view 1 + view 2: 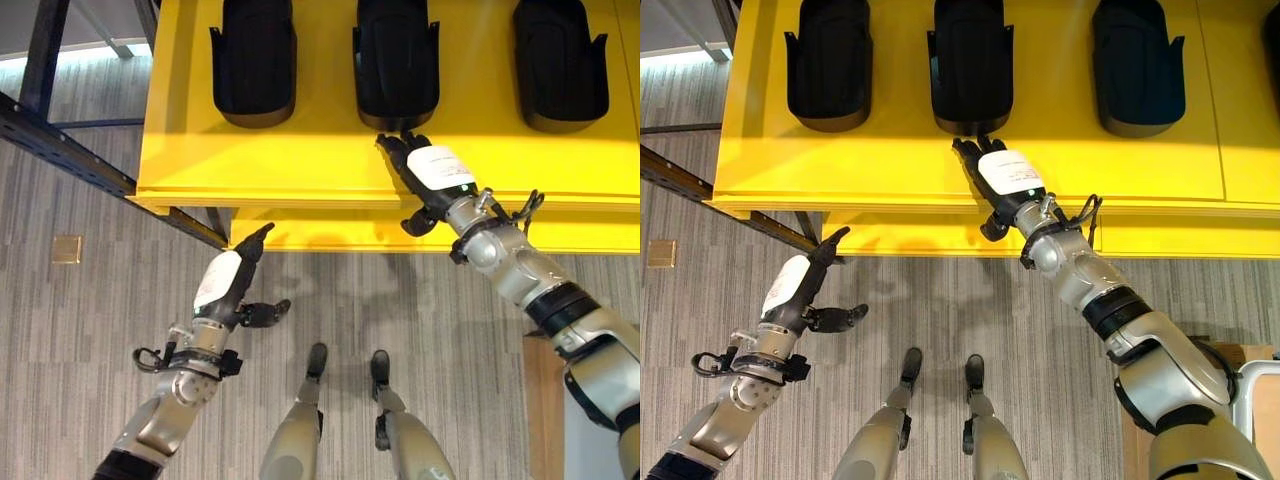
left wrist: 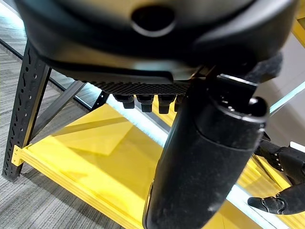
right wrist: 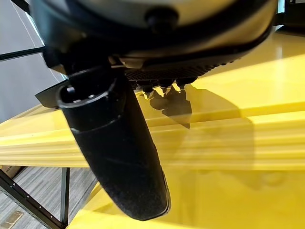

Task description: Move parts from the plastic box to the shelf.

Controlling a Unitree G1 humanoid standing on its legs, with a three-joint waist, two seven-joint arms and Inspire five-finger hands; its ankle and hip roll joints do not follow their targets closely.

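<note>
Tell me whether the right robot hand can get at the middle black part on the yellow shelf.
Probably yes: the right robot hand lies open on the yellow shelf, fingertips at the middle black part, nothing between.

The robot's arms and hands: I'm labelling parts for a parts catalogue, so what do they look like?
Both arms are silver-grey with black bands and thin black cables looped at the wrists. The left hand and the right hand are dark, with slim black fingers, and each carries a white panel on its back.
</note>
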